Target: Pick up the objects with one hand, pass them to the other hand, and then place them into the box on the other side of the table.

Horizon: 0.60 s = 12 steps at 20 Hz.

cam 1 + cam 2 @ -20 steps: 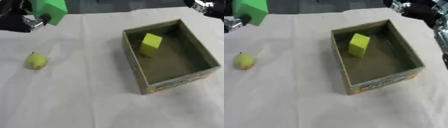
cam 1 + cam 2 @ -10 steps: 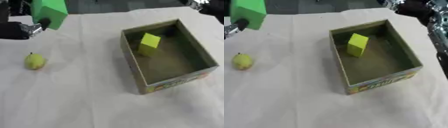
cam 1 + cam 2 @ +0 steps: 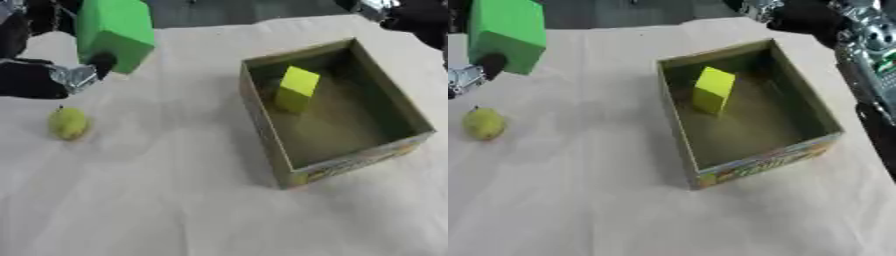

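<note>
My left hand comes in from the upper left and is shut on a big green block, held above the table with the thumb against its lower side. A yellow-green pear lies on the cloth below that hand, apart from it. The open cardboard box stands at the right with a yellow block leaning upright inside, near its far-left corner. My right hand shows only partly at the top edge, beyond the box's far wall, with its arm running down the right side.
A white cloth covers the table. Its far edge runs just behind the green block and the box. The box's colourful printed front wall faces me.
My left hand has carried the green block a little to the right and nearer. The right hand has shifted leftward along the top edge. Pear, box and yellow block have not moved.
</note>
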### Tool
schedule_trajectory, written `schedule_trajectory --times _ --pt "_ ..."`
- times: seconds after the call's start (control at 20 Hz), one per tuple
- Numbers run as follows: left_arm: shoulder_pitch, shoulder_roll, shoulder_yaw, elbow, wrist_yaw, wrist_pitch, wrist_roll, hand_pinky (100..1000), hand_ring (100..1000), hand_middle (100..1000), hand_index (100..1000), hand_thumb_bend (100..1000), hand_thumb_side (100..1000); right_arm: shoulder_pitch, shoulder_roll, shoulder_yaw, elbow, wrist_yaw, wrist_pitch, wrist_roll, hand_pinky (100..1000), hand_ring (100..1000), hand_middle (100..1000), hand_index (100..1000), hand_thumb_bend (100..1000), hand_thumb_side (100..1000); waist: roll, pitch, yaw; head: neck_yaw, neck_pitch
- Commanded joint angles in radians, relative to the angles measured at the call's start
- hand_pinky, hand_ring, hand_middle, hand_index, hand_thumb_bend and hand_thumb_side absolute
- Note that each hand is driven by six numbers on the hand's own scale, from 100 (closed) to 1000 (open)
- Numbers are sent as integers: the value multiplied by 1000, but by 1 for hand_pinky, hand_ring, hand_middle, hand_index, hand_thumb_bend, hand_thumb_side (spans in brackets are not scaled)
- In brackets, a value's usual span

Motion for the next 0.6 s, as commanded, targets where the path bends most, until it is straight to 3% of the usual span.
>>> schedule_trajectory --times 0.05,0.6 --pt "-3 24 -3 -31 -1 5 23 731 559 463 554 100 169 -22 -5 4 -31 -6 -6 10 930 756 781 859 422 439 10 -44 -2 -3 1" --pt "5 30 -38 -106 -126 -32 33 722 566 470 562 100 100 -43 6 40 -69 4 -18 45 962 759 779 857 421 444 10 -44 -3 0 7"
